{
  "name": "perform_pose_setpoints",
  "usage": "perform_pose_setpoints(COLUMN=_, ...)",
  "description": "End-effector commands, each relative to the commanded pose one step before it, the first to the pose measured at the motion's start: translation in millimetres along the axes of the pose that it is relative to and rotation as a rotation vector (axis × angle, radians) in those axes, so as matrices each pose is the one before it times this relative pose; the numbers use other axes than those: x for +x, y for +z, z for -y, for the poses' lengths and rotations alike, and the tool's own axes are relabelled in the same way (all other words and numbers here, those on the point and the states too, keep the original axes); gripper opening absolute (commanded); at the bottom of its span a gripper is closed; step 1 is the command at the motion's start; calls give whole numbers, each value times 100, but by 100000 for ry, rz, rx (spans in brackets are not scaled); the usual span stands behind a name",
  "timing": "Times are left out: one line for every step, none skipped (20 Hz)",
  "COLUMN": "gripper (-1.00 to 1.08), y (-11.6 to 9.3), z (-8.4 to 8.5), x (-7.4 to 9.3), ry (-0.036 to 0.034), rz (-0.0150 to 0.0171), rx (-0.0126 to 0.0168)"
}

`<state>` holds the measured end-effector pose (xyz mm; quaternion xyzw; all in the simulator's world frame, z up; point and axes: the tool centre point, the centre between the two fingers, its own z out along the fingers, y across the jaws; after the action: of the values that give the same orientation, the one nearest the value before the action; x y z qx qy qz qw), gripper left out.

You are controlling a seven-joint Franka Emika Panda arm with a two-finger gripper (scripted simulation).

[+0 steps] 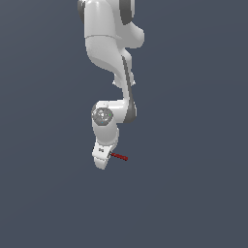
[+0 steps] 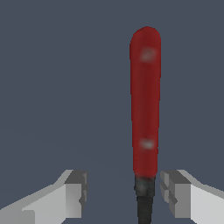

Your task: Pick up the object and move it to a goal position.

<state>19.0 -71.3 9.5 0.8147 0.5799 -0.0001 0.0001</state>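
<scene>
gripper (image 2: 122, 197) lowered around the tool (image 2: 145, 105), ready to grasp

jaws stand open either side of the black shaft, not touching it; next they likely need to close, then lift.

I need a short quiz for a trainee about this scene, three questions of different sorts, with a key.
1. True or false: in the wrist view the gripper fingers already press on the tool.
2. Which part of the tool lies between the fingers? A) red handle B) black shaft
3. Fill in: in the exterior view the tool sticks out toward that view's ____.

Key: 1 false, gaps show on both sides; 2 B; 3 right.
</scene>
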Motion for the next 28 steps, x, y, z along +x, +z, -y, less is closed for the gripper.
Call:
perform_pose_setpoints(gripper=-100, y=339, z=-76, x=-248, ry=421, rz=20, rx=10)
perform_pose_setpoints(gripper=-100, y=0, z=0, x=0, ry=0, rz=0, rx=0)
perform_pose_setpoints(gripper=-100, y=0, z=0, x=0, ry=0, rz=0, rx=0)
perform_pose_setpoints(gripper=-100, y=0, z=0, x=0, ry=0, rz=0, rx=0)
perform_pose_setpoints(gripper=-100, y=0, z=0, x=0, ry=0, rz=0, rx=0)
perform_pose_setpoints(gripper=-100, y=-340, z=105, x=393, ry=-578, rz=-137, rx=-12)
perform_pose_setpoints(gripper=-100, y=-2, z=5, x=-44, ry=0, rz=0, rx=0)
perform_pose_setpoints(gripper=-100, y=-7, z=17, x=-131, ry=0, rz=0, rx=0)
perform_pose_setpoints(gripper=-100, y=-12, z=28, x=-219, ry=0, rz=0, rx=0)
perform_pose_setpoints(gripper=-100, y=-16, z=38, x=-306, ry=0, rz=0, rx=0)
perform_pose_setpoints(gripper=-100, y=-21, z=49, x=-392, ry=0, rz=0, rx=0)
perform_pose_setpoints(gripper=-100, y=-23, z=51, x=-521, ry=68, rz=9, rx=2)
perform_pose_setpoints(gripper=-100, y=-30, z=70, x=-564, ry=0, rz=0, rx=0)
perform_pose_setpoints(gripper=-100, y=-35, z=79, x=-649, ry=0, rz=0, rx=0)
perform_pose_setpoints(gripper=-100, y=-37, z=81, x=-776, ry=68, rz=10, rx=1)
perform_pose_setpoints(gripper=-100, y=-43, z=96, x=-817, ry=0, rz=0, rx=0)
perform_pose_setpoints(gripper=-100, y=-46, z=96, x=-939, ry=68, rz=11, rx=1)
perform_pose_setpoints(gripper=-100, y=-51, z=107, x=-975, ry=0, rz=0, rx=0)
perform_pose_setpoints(gripper=-100, y=-54, z=103, x=-1109, ry=96, rz=16, rx=1)
perform_pose_setpoints(gripper=-100, y=-56, z=108, x=-1072, ry=0, rz=0, rx=0)
perform_pose_setpoints(gripper=-100, y=-53, z=94, x=-1063, ry=68, rz=12, rx=0)
perform_pose_setpoints(gripper=-100, y=-49, z=86, x=-953, ry=0, rz=0, rx=0)
perform_pose_setpoints(gripper=-100, y=-45, z=70, x=-911, ry=68, rz=12, rx=-1)
perform_pose_setpoints(gripper=-100, y=-40, z=60, x=-785, ry=0, rz=0, rx=0)
perform_pose_setpoints(gripper=-100, y=-36, z=48, x=-701, ry=0, rz=0, rx=0)
perform_pose_setpoints(gripper=-100, y=-32, z=35, x=-658, ry=68, rz=12, rx=-1)
perform_pose_setpoints(gripper=-100, y=-27, z=26, x=-533, ry=0, rz=0, rx=0)
perform_pose_setpoints(gripper=-100, y=-23, z=18, x=-449, ry=0, rz=0, rx=0)
